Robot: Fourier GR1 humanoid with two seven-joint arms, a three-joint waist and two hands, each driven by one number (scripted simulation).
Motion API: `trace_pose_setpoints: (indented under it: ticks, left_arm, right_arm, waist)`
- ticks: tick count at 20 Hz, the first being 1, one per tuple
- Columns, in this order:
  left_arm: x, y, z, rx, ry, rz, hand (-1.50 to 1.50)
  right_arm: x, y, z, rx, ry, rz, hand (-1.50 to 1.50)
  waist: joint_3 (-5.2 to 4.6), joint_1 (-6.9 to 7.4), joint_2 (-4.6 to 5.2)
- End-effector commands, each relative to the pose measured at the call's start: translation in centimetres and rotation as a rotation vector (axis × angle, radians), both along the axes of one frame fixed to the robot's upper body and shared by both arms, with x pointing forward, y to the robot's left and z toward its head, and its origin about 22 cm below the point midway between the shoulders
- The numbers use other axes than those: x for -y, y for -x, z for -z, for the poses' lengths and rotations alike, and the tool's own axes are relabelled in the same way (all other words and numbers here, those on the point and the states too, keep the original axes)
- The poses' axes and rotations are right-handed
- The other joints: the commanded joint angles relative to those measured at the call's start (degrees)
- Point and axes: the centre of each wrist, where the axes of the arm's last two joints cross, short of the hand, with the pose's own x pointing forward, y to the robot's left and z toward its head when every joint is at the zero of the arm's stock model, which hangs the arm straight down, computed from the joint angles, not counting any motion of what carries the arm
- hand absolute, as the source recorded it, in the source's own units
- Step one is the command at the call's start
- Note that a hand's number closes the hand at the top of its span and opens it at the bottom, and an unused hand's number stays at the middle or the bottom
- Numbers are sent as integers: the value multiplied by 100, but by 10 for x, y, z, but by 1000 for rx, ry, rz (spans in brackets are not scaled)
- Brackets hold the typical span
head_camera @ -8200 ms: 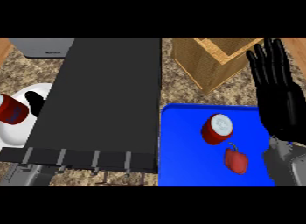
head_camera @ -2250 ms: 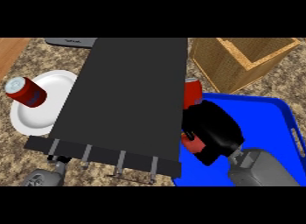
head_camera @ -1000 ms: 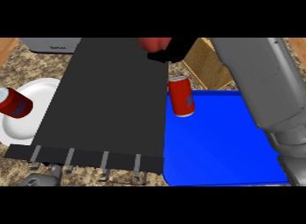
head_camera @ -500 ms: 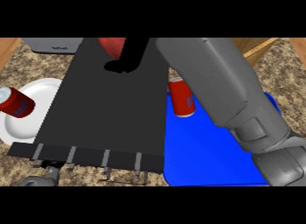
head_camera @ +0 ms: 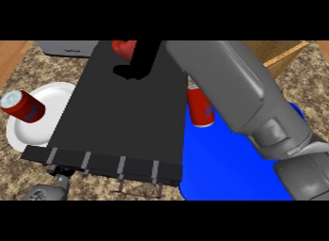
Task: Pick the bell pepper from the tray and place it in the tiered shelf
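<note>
Placement step — right hand clamped on bell pepper over far end of tiered shelf.
Next: lower, release — tray right.

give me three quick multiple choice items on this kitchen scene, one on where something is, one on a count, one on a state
1. The white plate lies
A. left of the black shelf
B. on the blue tray
C. on the shelf

2. Red cans in view:
A. one
B. two
C. four

3. The right hand is
A. flat on the tray
B. curled round the bell pepper
C. resting on the plate

Key: 1 A, the plate sits at the shelf's left edge. 2 B, a can on the plate and a can at the tray. 3 B, fingers wrap the pepper above the shelf.
</note>
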Motion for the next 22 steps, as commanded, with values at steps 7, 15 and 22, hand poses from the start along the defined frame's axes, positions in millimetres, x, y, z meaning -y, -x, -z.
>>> trace_pose_setpoints:
  ticks: [7, 15, 22]
  left_arm:
    - [8, -9, -6, 20, 7, 39, 0]
    - [2, -6, -2, -8, -9, 12, 0]
    - [-2, -4, -3, 10, -11, -31, 0]
  right_arm:
    - [22, -14, 94, -584, -166, -24, -150]
    - [33, -22, 74, -663, -512, 142, -150]
    - [73, -41, 33, -669, -703, 381, -150]
  waist:
    - [-66, 280, 213]
    - [-65, 63, 143]
    - [-75, -94, 175]
